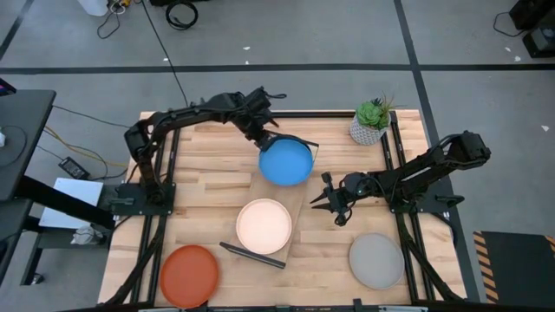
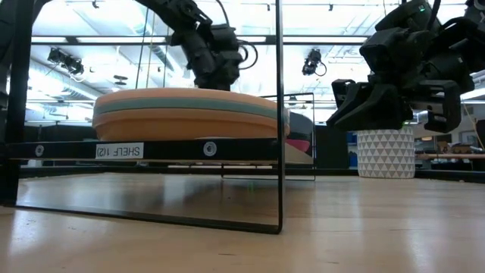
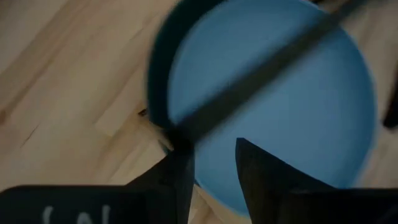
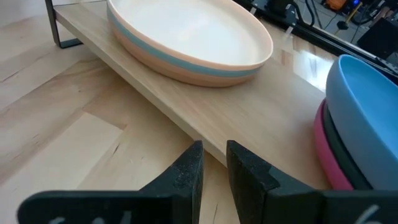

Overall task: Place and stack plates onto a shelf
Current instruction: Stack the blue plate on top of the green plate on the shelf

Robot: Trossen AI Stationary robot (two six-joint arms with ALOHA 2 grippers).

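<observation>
— What's the biggest thing there?

— The slatted wooden bench (image 1: 208,186). Across its middle sits the shelf (image 4: 186,102), a light board on thin black wire ends, set at a slant. Its front edge carries a label reading "SHELF 1(2)" (image 2: 119,151); that is the only writing I can make out.

— And the arms?

— Two dark ones. The left arm reaches in from the far left corner, and its tool (image 1: 269,139) hangs right over the far stack, with the fingers (image 3: 258,180) slightly apart just above the blue plate's rim, holding nothing. The right arm comes in from the right edge; its tool (image 1: 323,201) hovers near the shelf's right side, fingers (image 4: 186,171) nearly pressed together with only a narrow gap, gripping nothing.

— Where are the plates?

— Two stacks are on the shelf. The far one has the blue plate (image 1: 285,161) on top, a dark one under it and a magenta plate (image 4: 329,165) at the bottom. The near one has a cream plate (image 1: 264,225) on top, with a light blue band showing beneath its rim. Off the shelf, an orange-red plate (image 1: 189,275) lies at the near left of the bench and a grey plate (image 1: 376,260) at the near right.

— Anything smaller?

— A potted plant (image 1: 371,120) in a white patterned pot at the far right corner.
</observation>
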